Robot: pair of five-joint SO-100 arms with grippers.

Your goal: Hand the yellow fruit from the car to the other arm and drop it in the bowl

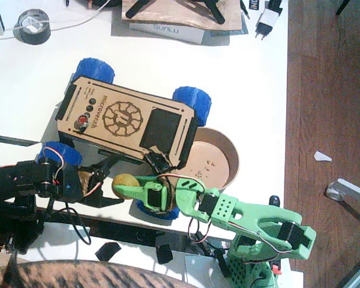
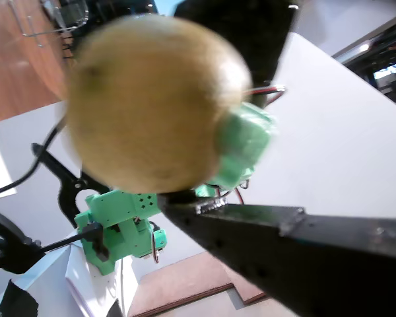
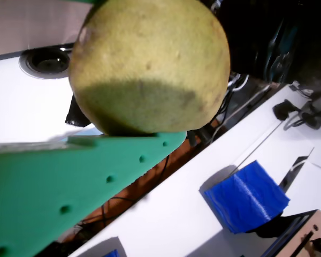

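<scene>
Both tools meet at the fruit point(image 1: 125, 183): the black left tool point(image 1: 105, 187) is open and the green right tool point(image 1: 132, 191) grasps it. It hangs above the counter point(image 1: 252, 90), just beside the car point(image 1: 129, 123), whose blue wheel point(image 1: 159, 207) sits under the green arm point(image 1: 240, 219). The bowl point(image 1: 231, 157) lies right of them, tucked partly under the car's corner.

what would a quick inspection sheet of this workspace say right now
surface: white table, wood floor at right.
job's things: yellow fruit between both arms beside the car; bowl holds nothing.
clutter: tape roll, box, plug adapter, black scraps at the front edge.
grippers: left gripper and right gripper both at the fruit; right jaws hold it.
cables: wires on both arms, white cord by the tape.
surroundings: metal stand and white scrap on the floor at right.
</scene>
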